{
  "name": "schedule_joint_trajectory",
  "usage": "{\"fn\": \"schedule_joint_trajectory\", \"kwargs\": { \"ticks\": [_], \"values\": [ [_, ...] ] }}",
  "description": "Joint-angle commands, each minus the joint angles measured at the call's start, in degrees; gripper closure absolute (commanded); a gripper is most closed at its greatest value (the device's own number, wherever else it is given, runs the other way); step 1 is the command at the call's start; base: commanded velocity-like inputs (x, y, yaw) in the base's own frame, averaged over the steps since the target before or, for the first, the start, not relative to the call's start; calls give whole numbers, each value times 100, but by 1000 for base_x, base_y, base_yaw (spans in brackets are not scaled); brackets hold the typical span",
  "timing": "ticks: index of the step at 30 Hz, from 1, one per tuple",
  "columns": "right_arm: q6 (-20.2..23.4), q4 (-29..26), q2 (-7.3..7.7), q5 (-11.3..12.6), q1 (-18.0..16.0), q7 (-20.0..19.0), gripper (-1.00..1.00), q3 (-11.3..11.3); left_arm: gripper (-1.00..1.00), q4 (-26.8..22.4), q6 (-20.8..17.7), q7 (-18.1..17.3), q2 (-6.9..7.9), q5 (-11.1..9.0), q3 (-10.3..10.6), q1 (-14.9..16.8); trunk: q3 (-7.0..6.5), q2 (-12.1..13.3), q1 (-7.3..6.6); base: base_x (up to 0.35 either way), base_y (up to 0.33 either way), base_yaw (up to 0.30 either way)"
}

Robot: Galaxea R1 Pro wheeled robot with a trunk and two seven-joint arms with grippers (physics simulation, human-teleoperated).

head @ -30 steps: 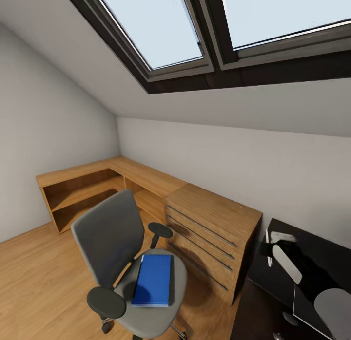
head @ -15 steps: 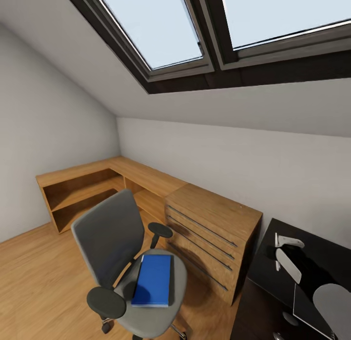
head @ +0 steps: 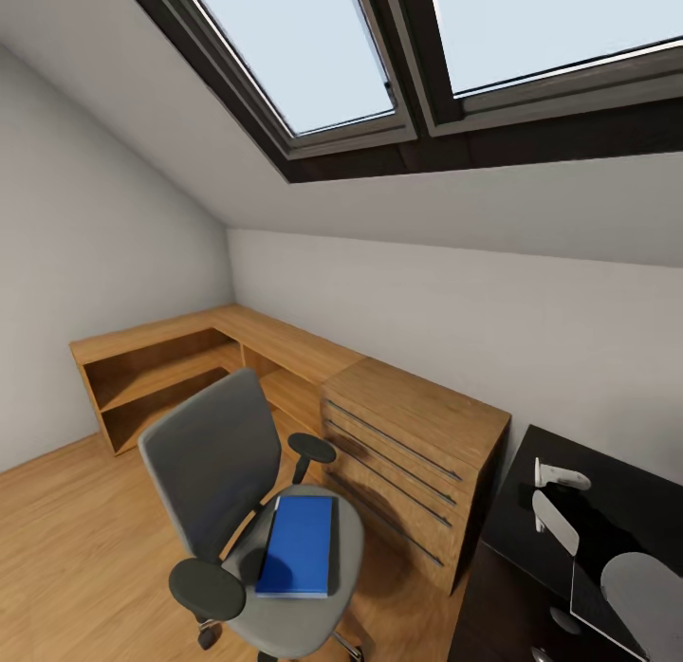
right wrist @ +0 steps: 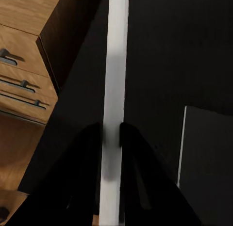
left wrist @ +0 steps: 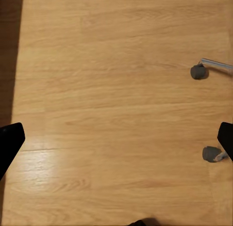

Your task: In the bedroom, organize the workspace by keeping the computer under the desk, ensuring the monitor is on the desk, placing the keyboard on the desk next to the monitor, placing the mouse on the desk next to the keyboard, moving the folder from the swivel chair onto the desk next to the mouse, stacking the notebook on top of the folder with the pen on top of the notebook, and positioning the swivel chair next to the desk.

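The thin white keyboard (right wrist: 114,80) is clamped between the right gripper's (right wrist: 111,134) fingers above the glossy black desk (right wrist: 160,51), lowered slightly since a second ago. The left gripper (left wrist: 116,138) is spread open, empty. The bright-blue flat folder (head: 300,544) lies on the grey swivel chair (head: 213,453), not yet moved.

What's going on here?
The right hand is closed on the keyboard over the black desk; whether the keyboard is lifted or resting there can't be told. The left hand hangs open above the wood floor. The folder lies on the chair seat, not yet moved to the desk.
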State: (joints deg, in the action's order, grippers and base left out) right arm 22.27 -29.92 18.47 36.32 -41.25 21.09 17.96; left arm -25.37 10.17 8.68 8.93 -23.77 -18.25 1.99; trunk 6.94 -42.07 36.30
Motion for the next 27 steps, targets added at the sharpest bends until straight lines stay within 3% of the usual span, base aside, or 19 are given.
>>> {"fn": "schedule_joint_trajectory", "kwargs": {
  "ticks": [1,8,14,27],
  "values": [
    [16,-12,-10,54,-6,36,100,49,-100,-3,22,7,3,-63,6,3,10,-8,2,0,0,0],
    [17,-22,-100,51,-6,39,100,60,-100,-17,71,11,4,-69,-44,3,82,-169,89,0,0,0],
    [6,-10,-106,51,-6,39,100,59,-100,-14,257,11,3,-74,-54,3,189,-409,221,0,0,0],
    [6,198,-104,51,-11,49,100,25,-100,-13,284,11,11,-75,-84,3,423,-931,507,0,0,0]
  ]
}}
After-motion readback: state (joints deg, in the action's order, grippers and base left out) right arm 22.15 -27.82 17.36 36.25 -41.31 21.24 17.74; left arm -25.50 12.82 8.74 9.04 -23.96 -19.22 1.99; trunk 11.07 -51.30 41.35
